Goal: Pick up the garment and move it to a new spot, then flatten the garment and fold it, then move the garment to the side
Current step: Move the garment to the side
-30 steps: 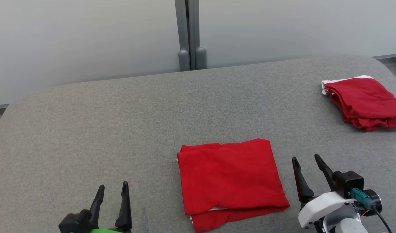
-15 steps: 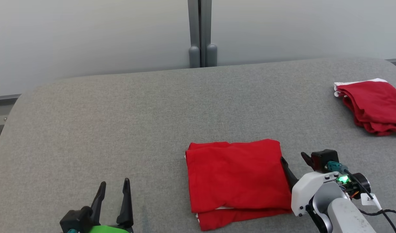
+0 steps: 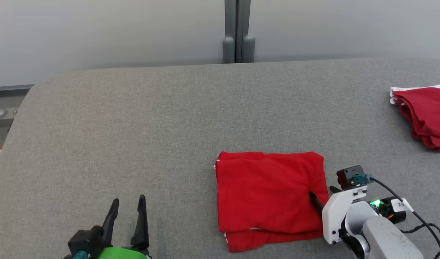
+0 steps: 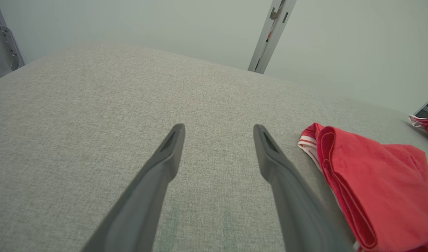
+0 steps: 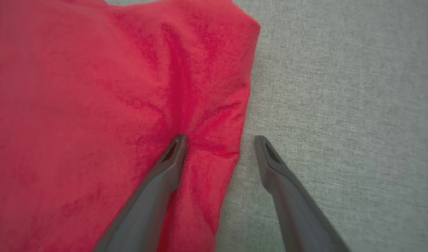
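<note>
The right gripper (image 5: 220, 140) stands with its jaws spread wide and grips nothing. It straddles the right-hand edge of the folded red garment (image 3: 270, 190): one finger presses into the cloth just inside that edge, where small creases fan out from its tip, and the other rests over bare grey table (image 3: 133, 126) just outside it. Ahead of the fingertips the edge runs on to the garment's far corner. Behind them, toward the robot, a lower layer with a white stripe peeks out from under the top fold. On the outer finger's side the tabletop lies open up to a second red garment (image 3: 426, 118), which is well apart from the gripper and sits by the table's right rim. Across the folded garment and well apart from it, the left gripper (image 4: 219, 127) is also fully open and empty. Plain grey surface lies between its fingers and ahead of them up to the table's rounded far edge, and the garment's white-striped left edge lies off to its right.
</note>
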Tool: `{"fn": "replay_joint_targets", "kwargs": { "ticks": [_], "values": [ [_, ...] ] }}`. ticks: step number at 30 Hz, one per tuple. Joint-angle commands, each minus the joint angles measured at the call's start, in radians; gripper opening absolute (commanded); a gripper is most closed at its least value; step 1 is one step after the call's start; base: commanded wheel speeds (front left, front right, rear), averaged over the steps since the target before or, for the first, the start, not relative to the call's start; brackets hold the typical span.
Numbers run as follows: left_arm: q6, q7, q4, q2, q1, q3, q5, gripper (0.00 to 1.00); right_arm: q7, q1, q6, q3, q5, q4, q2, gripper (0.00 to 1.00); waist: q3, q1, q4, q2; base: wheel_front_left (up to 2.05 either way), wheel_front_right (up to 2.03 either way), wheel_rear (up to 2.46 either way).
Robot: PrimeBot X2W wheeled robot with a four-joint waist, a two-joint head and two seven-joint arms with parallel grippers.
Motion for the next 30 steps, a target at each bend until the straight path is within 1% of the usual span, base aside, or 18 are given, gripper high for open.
{"fn": "replay_joint_targets", "kwargs": {
  "ticks": [1,2,3,4,5,8,9,14,18,26,27,28,30],
  "values": [
    [-0.004,-0.003,0.003,0.0,-0.018,0.002,0.009,1.0,0.013,-0.009,-0.001,0.023,0.019,0.01,-0.003,1.0,0.003,0.0,0.0,0.0,0.0,0.0,0.0],
    [-0.004,-0.003,0.004,-0.001,-0.019,0.001,0.01,1.0,0.02,-0.015,-0.001,0.042,0.033,0.016,-0.005,0.89,0.004,0.0,-0.001,0.0,0.0,0.0,0.0],
    [-0.004,-0.003,0.004,-0.001,-0.021,0.0,0.01,1.0,0.023,-0.02,-0.001,0.053,0.041,0.019,-0.008,0.64,0.004,0.0,-0.002,0.0,0.0,0.0,0.0],
    [-0.004,-0.003,0.004,-0.001,-0.022,-0.001,0.011,1.0,0.022,-0.028,-0.001,0.064,0.05,0.023,-0.012,0.45,0.006,0.0,-0.004,0.0,0.0,0.0,0.0],
    [-0.004,-0.003,0.004,0.0,-0.023,-0.003,0.011,1.0,0.022,-0.034,-0.001,0.073,0.057,0.027,-0.015,0.34,0.007,0.0,-0.005,0.0,0.0,0.0,0.0],
    [-0.005,-0.003,0.004,-0.001,-0.025,-0.007,0.015,1.0,0.01,-0.06,-0.001,0.093,0.073,0.044,-0.03,0.04,0.014,0.0,-0.013,0.0,0.0,0.0,0.0],
    [-0.005,-0.003,0.003,0.0,-0.026,-0.008,0.015,1.0,0.0,-0.069,-0.001,0.095,0.073,0.048,-0.033,0.0,0.017,0.0,-0.016,0.0,0.0,0.0,0.0],
    [-0.006,-0.003,-0.014,-0.001,-0.036,-0.009,0.03,1.0,-0.043,-0.122,-0.001,0.094,0.085,0.058,-0.049,0.0,0.038,0.0,-0.057,0.0,0.0,0.0,0.0],
    [-0.007,-0.003,-0.026,0.0,-0.047,-0.011,0.035,1.0,-0.059,-0.159,-0.001,0.086,0.089,0.058,-0.079,0.0,0.058,0.0,-0.11,0.0,0.0,0.0,0.0],
    [-0.007,-0.003,-0.043,0.0,-0.086,-0.015,0.048,1.0,-0.064,-0.22,-0.001,0.05,0.078,0.034,-0.156,0.0,0.118,0.0,-0.257,0.0,0.0,0.0,0.0],
    [-0.007,-0.003,-0.047,0.0,-0.092,-0.014,0.051,1.0,-0.062,-0.229,-0.001,0.046,0.08,0.03,-0.163,0.0,0.129,0.0,-0.28,0.0,0.0,0.0,0.0],
    [-0.007,-0.002,-0.052,0.004,-0.107,-0.017,0.059,1.0,-0.064,-0.241,-0.001,0.033,0.085,0.022,-0.172,0.0,0.151,0.0,-0.318,0.0,0.0,0.0,0.0],
    [-0.008,-0.002,-0.054,0.011,-0.123,-0.021,0.068,1.0,-0.069,-0.254,-0.001,0.016,0.087,0.015,-0.181,0.0,0.175,0.0,-0.354,0.0,0.0,0.0,0.0]
  ]
}}
